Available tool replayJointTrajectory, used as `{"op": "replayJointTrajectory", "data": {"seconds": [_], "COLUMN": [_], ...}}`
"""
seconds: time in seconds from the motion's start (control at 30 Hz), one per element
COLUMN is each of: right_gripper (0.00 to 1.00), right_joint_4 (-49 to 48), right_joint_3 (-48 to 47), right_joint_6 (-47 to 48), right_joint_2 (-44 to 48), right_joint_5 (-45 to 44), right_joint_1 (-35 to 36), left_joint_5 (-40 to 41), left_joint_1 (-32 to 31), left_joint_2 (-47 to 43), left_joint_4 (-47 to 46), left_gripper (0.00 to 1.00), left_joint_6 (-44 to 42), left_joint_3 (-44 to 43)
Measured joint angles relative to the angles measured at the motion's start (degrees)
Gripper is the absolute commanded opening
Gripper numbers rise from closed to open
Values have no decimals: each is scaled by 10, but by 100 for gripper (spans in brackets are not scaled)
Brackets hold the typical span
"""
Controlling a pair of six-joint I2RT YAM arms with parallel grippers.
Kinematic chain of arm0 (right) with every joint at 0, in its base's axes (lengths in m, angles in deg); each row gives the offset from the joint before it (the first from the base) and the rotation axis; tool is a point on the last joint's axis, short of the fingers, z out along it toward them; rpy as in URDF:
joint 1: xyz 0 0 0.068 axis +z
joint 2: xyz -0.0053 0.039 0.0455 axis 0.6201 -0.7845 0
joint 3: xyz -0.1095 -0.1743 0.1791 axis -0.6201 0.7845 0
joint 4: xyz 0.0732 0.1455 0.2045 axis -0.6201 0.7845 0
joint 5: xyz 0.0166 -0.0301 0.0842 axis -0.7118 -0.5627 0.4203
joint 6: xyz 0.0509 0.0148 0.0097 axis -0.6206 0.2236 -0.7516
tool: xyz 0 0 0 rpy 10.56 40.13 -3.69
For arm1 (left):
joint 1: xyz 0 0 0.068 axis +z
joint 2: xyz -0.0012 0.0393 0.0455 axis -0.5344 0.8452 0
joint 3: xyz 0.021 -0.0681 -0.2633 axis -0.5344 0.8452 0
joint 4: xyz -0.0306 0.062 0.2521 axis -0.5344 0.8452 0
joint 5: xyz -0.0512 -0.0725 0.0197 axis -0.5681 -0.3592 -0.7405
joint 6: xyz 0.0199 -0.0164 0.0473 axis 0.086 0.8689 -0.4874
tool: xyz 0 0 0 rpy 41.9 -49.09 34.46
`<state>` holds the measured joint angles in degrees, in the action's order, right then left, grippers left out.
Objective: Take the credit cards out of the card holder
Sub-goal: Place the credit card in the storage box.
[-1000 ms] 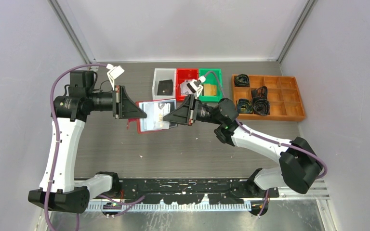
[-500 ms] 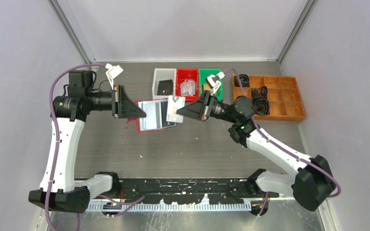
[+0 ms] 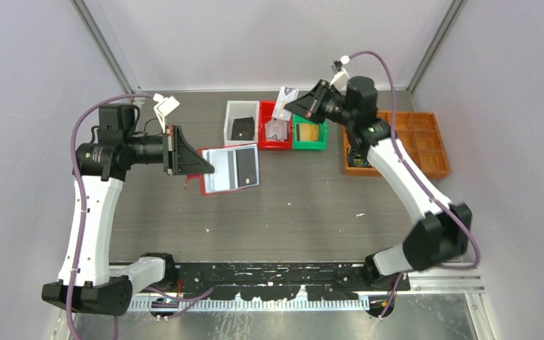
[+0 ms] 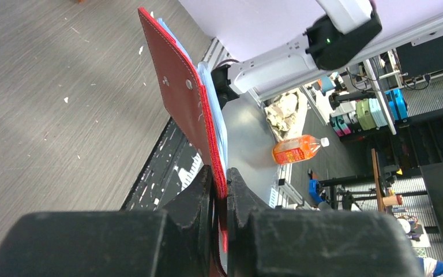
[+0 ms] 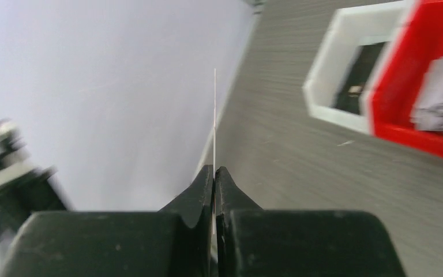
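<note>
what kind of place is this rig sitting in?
Probably a robotics lab test cell: pale panel walls box in the table, and the left wrist view shows a cluttered workshop with an orange drink bottle beyond.

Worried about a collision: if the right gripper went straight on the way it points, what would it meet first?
Likely nothing near: the right gripper, shut on a card, aims past the white bin toward where the table meets the wall; depth is unclear.
</note>
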<state>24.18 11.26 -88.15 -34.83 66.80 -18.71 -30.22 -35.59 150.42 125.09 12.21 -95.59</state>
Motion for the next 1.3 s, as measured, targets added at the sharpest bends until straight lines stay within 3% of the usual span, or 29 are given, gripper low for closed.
{"op": "replayJointTrajectory", "data": {"seconds": [0.3,0.57,0.93,1.13,1.3], "right_gripper": [1,3,46,49,63], "right_joint_4": [212,299,329,330,322], "right_joint_3": [-261,-417,-479,-460,-362], "right_joint_6": [153,198,228,245,240], "right_joint_2": [-340,-507,-546,-533,-433], "right_joint_5": [-109,-139,-169,-204,-208], "right_joint_1": [-4,4,29,32,35], "left_joint_5": [-1,-1,-5,-5,-10], "left_joint_1": [0,0,0,0,0], "left_joint_2": [-16,-22,-23,-29,-31], "left_joint_4": [-28,-56,-87,-90,-92], "left_gripper": [0,0,0,0,0], "left_joint_6": [21,44,76,78,79], "left_joint_3": [-1,-3,-4,-4,-4]}}
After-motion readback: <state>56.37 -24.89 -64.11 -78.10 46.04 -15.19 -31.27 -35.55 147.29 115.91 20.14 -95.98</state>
